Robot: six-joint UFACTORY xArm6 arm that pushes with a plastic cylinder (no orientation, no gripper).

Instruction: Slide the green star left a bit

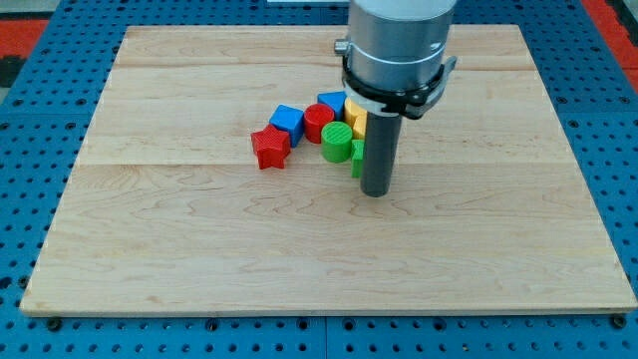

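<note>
Mostly hidden, the green star [356,158] shows only as a thin green sliver along the left edge of the rod, slightly above the board's centre (shape not really readable from this sliver). My tip [376,192] rests on the wooden board [199,259] just below and to the right of that sliver, the rod's side apparently touching the block; actual contact cannot be confirmed. The end effector is a plain dark rod with nothing to spread or pinch, standing upright under the grey cylindrical arm housing [397,45].

Immediately to the view's left of the star sits the green cylinder [337,142], touching or nearly touching it. Behind the cylinder is the red cylinder [319,122], and to its left the blue cube [287,122]. The red star [270,147] lies at the cluster's left end, just below the blue cube and against it. Toward the view's top, a second blue block [332,102] peeks out beside the arm, and a yellow block [355,118] is partly covered by the rod collar (shapes of both uncertain).

A blue pegboard surface [40,199] surrounds the board.
</note>
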